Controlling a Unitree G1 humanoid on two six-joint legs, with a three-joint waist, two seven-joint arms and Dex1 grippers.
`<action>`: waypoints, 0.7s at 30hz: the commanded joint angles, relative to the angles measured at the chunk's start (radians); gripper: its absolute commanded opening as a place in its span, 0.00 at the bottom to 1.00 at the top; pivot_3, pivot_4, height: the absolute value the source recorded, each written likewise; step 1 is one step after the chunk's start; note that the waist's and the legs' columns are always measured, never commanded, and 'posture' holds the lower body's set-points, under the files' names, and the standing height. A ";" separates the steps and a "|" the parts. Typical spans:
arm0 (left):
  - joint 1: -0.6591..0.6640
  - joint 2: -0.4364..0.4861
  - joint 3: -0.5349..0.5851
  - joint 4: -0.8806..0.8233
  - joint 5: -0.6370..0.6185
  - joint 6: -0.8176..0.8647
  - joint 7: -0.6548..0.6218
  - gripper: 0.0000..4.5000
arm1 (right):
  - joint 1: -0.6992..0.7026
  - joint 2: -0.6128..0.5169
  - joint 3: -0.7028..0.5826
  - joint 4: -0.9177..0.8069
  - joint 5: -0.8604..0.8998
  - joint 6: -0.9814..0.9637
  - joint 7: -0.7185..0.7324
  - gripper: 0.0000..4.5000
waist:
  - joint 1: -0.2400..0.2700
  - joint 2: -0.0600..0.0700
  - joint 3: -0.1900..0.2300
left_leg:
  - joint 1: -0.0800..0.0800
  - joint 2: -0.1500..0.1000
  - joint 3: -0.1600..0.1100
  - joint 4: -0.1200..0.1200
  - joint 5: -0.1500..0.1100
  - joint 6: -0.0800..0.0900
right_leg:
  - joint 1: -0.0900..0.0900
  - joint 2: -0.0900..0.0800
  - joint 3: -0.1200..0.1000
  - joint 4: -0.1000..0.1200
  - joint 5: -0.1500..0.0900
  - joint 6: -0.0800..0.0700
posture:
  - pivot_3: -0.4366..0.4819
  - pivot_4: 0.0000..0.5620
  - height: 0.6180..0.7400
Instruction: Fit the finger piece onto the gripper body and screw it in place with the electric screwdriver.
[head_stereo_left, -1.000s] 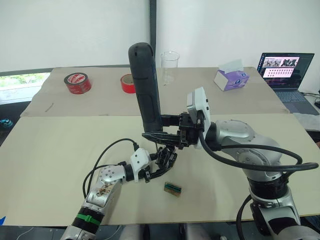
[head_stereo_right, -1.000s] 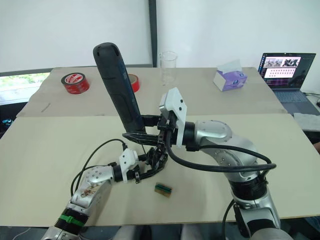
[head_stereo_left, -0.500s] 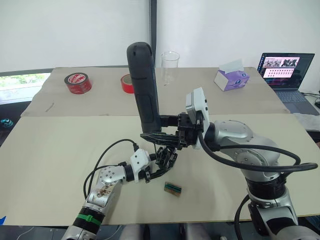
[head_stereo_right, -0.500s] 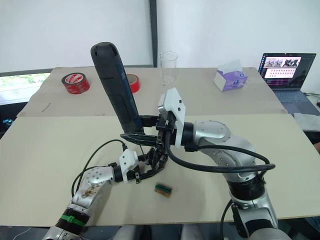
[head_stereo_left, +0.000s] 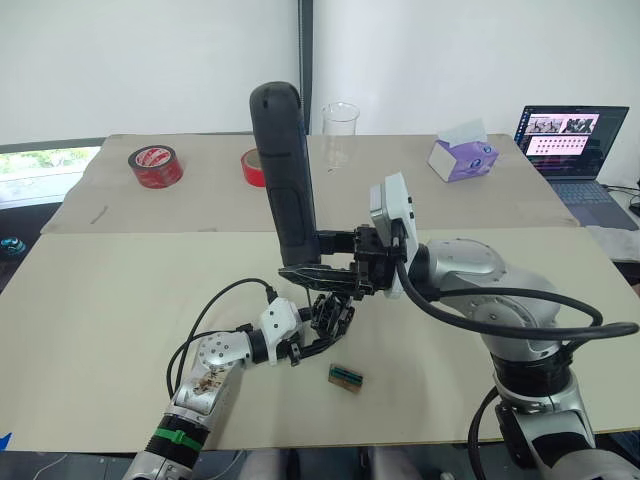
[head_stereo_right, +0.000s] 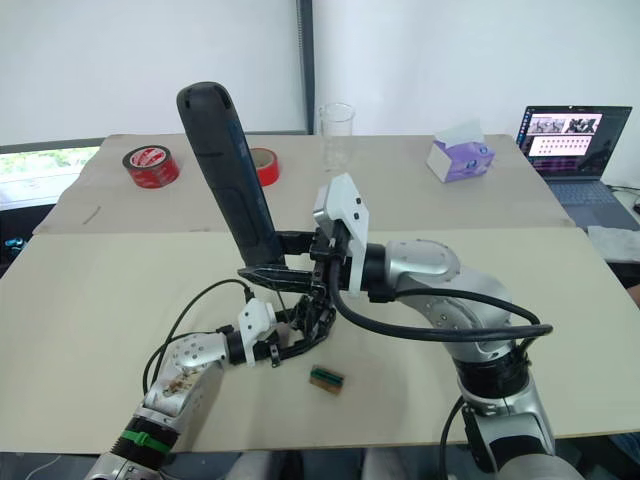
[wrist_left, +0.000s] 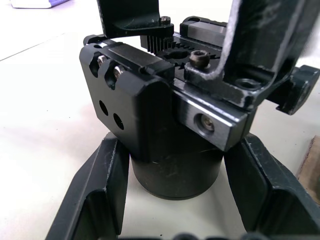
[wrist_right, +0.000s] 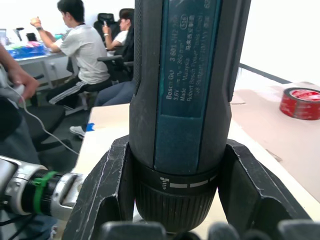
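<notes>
The gripper body (head_stereo_left: 331, 316), a small black block on a round base, stands on the table with my left gripper (head_stereo_left: 325, 328) shut on its base. In the left wrist view my fingers (wrist_left: 95, 195) press both sides of the gripper body (wrist_left: 165, 130). Two black pieces rise from its top, one with a screw head (wrist_left: 200, 59) at its foot; I cannot tell which is the finger piece. My right gripper (head_stereo_left: 312, 258) is shut on the lower end of the electric screwdriver (head_stereo_left: 283, 170), held nearly upright right above the body. Its bit is hidden.
A small green-and-brown block (head_stereo_left: 345, 376) lies just in front of the body. At the back stand two red tape rolls (head_stereo_left: 155, 166), a clear beaker (head_stereo_left: 340, 135), a tissue box (head_stereo_left: 463, 155) and a laptop (head_stereo_left: 570, 140). People sit in the background (wrist_right: 85, 55).
The right gripper has carried the screwdriver slightly to the left, its top leaning a little further left. The left gripper and the body have not moved.
</notes>
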 joint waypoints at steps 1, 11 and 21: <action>0.037 0.013 -0.024 0.058 0.025 0.029 -0.005 0.50 | -0.018 -0.003 -0.037 -0.024 0.019 -0.017 0.005 0.43 | 0.000 0.000 0.000 | 0.000 0.000 0.000 0.000 0.000 0.000 | 0.000 -0.001 -0.002 0.000 0.000 0.000 | 0.48 0.27 1.00; 0.037 0.014 -0.023 0.061 0.024 0.030 -0.005 0.50 | -0.017 -0.011 -0.034 -0.022 0.012 -0.022 0.003 0.43 | 0.000 0.000 0.000 | 0.000 0.000 0.000 0.000 0.000 0.000 | 0.001 -0.003 -0.015 0.000 0.001 0.000 | 0.48 0.27 1.00; 0.036 0.016 -0.024 0.059 0.025 0.033 -0.008 0.50 | -0.019 -0.018 -0.029 -0.018 0.000 -0.022 -0.004 0.43 | 0.000 0.000 0.000 | 0.000 0.000 0.000 0.000 0.000 0.000 | 0.001 -0.002 -0.015 0.000 0.001 0.000 | 0.48 0.27 1.00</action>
